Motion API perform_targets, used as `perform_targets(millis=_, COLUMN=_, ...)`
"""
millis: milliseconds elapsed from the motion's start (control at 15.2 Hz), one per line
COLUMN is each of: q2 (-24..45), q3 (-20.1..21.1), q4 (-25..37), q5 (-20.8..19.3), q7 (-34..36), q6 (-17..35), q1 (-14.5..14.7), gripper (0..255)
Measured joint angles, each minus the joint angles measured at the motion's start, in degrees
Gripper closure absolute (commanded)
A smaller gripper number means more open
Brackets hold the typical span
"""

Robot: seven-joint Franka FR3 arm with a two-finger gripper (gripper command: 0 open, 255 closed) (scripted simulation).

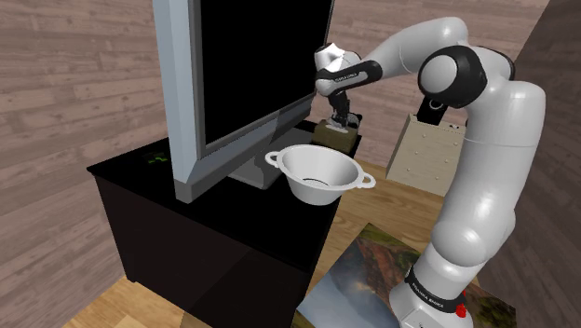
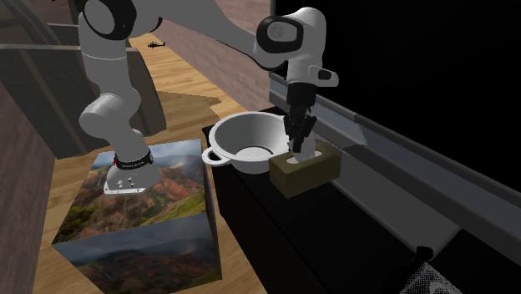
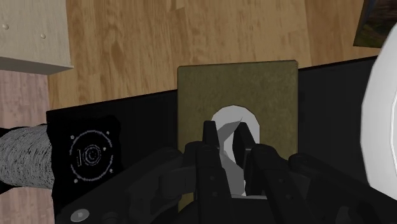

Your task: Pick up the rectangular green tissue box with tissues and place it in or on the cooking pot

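Floorboards (image 1: 391, 200) of pale wood run beneath a black cabinet (image 1: 140, 172), and plank walls in a greyer brown close the room behind it. On the cabinet top stands a white two-handled pot (image 1: 321, 175). A large flat screen (image 1: 251, 65) with a grey frame rises just behind the pot, and a pale drawer unit (image 1: 424, 154) sits on the floor beyond the pot. The stand (image 2: 142, 225), at floor level below the pot, is wrapped in a mountain landscape print.

The olive-green tissue box (image 2: 305, 171) lies flat on the cabinet top just beside the pot, a little apart from its rim. A white tissue (image 3: 230, 118) stands out of the oval slot in its top face.

A pale round emblem (image 3: 92, 153) marks a black surface on the far side of the box from the pot; its characters cannot be read. A strip of lettering on the arm's wrist and another on the ring at the arm's foot are too small to make out.

The arm rises from the stand, bends at a high elbow to one side of the pot and drops its wrist straight down over the box. The gripper (image 3: 228, 137) points into the slot, its fingers (image 3: 208, 137) drawn close together and pinching the tissue between them. The box rests on the cabinet, not lifted.
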Motion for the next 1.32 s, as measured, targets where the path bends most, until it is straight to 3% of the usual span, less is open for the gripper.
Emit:
perform_targets(millis=1122, q2=-0.84, q3=0.09, q4=10.88, q5=0.96, q7=-5.79, q6=-10.27, q1=0.44, gripper=255)
perform_targets(millis=1320, q2=-4.20, q3=0.82, q4=7.72, q5=0.49, q7=-4.20, q6=-11.49, q1=1.76, gripper=255)
